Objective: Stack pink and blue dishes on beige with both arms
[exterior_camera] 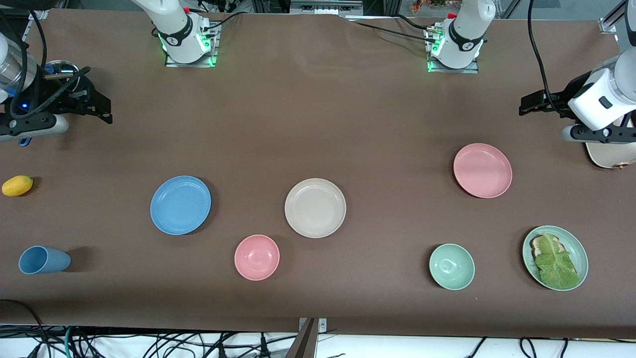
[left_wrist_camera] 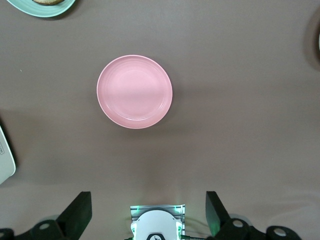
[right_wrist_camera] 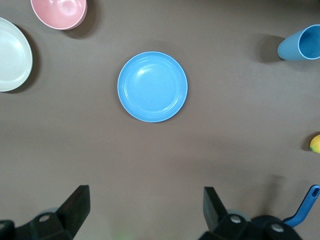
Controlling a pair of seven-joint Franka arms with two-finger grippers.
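Beige plate (exterior_camera: pixel 315 208) between blue plate (exterior_camera: pixel 180 205), pink plate (exterior_camera: pixel 482 170).

Brown table (exterior_camera: pixel 318 124). Mid-surface: blue plate (exterior_camera: pixel 180 205), beige plate (exterior_camera: pixel 315 208), pink plate (exterior_camera: pixel 482 170). Toward the front edge: blue cup (exterior_camera: pixel 43 260), pink bowl (exterior_camera: pixel 257 257), green bowl (exterior_camera: pixel 451 266), green plate (exterior_camera: pixel 576 248).

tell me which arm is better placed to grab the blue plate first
The right arm. Its right gripper hangs open at its own end of the table, where the blue plate lies, centred in its wrist view. The left gripper, also open, is up at the other end, by the pink plate.
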